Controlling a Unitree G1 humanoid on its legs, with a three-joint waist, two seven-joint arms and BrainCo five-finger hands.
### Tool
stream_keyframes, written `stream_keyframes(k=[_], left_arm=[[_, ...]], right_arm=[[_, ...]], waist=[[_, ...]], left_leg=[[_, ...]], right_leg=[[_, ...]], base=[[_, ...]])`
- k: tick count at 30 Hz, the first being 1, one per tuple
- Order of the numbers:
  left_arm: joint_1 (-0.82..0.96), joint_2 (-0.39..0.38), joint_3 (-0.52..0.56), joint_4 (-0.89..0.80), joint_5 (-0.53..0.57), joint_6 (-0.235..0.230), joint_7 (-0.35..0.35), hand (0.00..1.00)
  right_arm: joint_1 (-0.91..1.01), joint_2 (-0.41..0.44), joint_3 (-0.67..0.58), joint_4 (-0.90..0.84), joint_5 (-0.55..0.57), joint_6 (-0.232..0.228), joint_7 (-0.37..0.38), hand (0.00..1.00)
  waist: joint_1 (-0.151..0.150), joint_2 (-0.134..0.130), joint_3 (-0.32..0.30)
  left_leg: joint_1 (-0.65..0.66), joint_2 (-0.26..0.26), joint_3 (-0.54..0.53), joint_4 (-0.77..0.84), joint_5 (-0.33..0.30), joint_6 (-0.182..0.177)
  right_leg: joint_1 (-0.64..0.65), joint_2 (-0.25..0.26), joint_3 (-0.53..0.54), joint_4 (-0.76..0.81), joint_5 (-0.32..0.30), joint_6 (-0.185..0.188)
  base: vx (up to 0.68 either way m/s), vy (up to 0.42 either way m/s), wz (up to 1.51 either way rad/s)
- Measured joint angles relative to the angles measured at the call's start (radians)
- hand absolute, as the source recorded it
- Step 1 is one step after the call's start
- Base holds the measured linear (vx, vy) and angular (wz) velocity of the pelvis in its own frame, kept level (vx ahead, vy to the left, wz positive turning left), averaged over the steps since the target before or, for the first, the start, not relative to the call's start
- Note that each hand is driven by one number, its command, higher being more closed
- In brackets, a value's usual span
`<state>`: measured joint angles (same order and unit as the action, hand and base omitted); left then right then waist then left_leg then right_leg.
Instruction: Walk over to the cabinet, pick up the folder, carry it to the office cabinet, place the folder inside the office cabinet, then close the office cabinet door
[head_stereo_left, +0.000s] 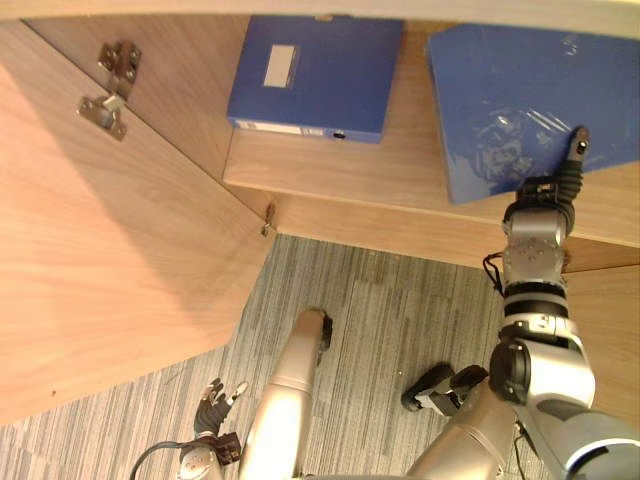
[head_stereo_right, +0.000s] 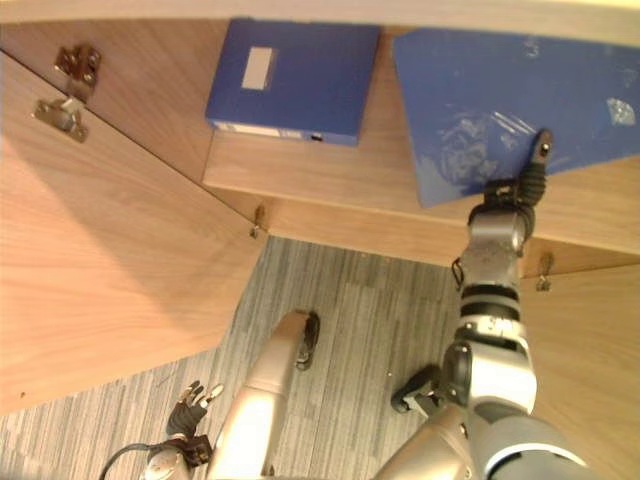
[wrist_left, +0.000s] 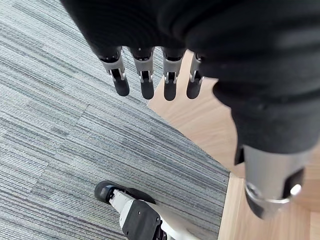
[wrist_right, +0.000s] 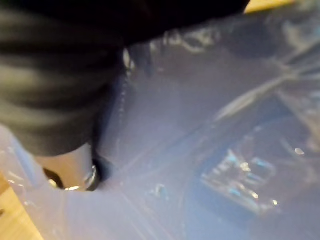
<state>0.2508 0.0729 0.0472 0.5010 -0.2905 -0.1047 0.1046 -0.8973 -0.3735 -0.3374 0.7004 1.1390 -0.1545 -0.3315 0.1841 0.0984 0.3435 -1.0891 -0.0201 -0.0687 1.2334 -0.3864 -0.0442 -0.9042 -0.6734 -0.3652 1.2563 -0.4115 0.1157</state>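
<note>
On cabinet shelf (head_stereo_left: 330, 165) | folder (head_stereo_left: 520, 90) flat, askew to edge | right hand (head_stereo_left: 556, 188) touching

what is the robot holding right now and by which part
Cannot be told: the right hand is at the near edge of the right-side blue folder on the cabinet shelf, its grip hidden. The left hand hangs open, holding nothing.

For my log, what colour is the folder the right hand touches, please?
Folder is blue, clearest in left eye view.
</note>
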Motion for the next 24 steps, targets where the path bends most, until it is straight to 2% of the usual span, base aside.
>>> stream_keyframes(k=[2, 6, 10, 18, 19, 21, 24], left_arm=[[0.0, 0.0, -0.009, -0.017, -0.023, -0.001, 0.009, 0.0], [0.0, 0.01, -0.034, -0.068, -0.037, -0.002, 0.034, 0.0], [0.0, 0.012, -0.039, -0.077, -0.038, -0.001, 0.054, 0.0], [-0.005, 0.009, -0.04, -0.039, -0.037, 0.004, 0.064, 0.0], [-0.006, 0.009, -0.038, -0.03, -0.037, 0.005, 0.064, 0.0], [-0.012, 0.007, -0.031, -0.011, -0.035, 0.01, 0.063, 0.0], [-0.024, 0.004, -0.021, 0.02, -0.033, 0.012, 0.063, 0.0]], right_arm=[[-0.026, -0.001, 0.017, 0.022, 0.028, 0.003, -0.004, 1.0], [-0.112, -0.018, 0.037, 0.045, 0.127, -0.029, -0.019, 1.0], [-0.194, -0.018, 0.042, 0.045, 0.256, -0.12, -0.028, 1.0], [-0.234, -0.021, -0.037, 0.01, 0.366, -0.25, -0.036, 1.0], [-0.234, -0.022, -0.045, 0.001, 0.375, -0.266, -0.039, 0.0], [-0.235, -0.031, -0.077, -0.006, 0.374, -0.294, -0.047, 0.0], [-0.235, -0.052, -0.088, -0.016, 0.374, -0.301, -0.055, 0.0]], waist=[[0.005, 0.001, 0.005], [0.01, 0.003, 0.032], [0.014, 0.004, 0.052], [0.03, 0.006, 0.062], [0.031, 0.006, 0.062], [0.033, 0.006, 0.062], [0.031, 0.006, 0.062]], left_leg=[[-0.024, -0.001, -0.002, 0.009, 0.001, -0.001], [-0.065, -0.01, -0.01, 0.027, 0.004, -0.008], [-0.099, -0.015, -0.018, 0.025, 0.019, -0.015], [-0.103, -0.027, -0.028, -0.013, 0.045, -0.03], [-0.103, -0.027, -0.029, -0.016, 0.048, -0.032], [-0.104, -0.028, -0.032, -0.025, 0.055, -0.035], [-0.106, -0.028, -0.036, -0.027, 0.059, -0.037]], right_leg=[[-0.023, -0.005, 0.001, 0.013, -0.003, -0.004], [-0.059, -0.018, 0.005, 0.042, -0.013, -0.005], [-0.095, -0.022, 0.005, 0.055, -0.017, -0.009], [-0.104, -0.022, 0.005, 0.047, -0.021, -0.013], [-0.104, -0.021, 0.004, 0.046, -0.021, -0.013], [-0.104, -0.019, 0.001, 0.042, -0.021, -0.013], [-0.104, -0.017, -0.003, 0.043, -0.021, -0.013]], base=[[0.01, -0.016, 0.02], [0.02, -0.036, 0.09], [0.04, -0.046, 0.07], [0.07, -0.053, 0.08], [0.06, -0.044, 0.03], [0.07, -0.044, 0.03], [0.06, -0.032, 0.01]])
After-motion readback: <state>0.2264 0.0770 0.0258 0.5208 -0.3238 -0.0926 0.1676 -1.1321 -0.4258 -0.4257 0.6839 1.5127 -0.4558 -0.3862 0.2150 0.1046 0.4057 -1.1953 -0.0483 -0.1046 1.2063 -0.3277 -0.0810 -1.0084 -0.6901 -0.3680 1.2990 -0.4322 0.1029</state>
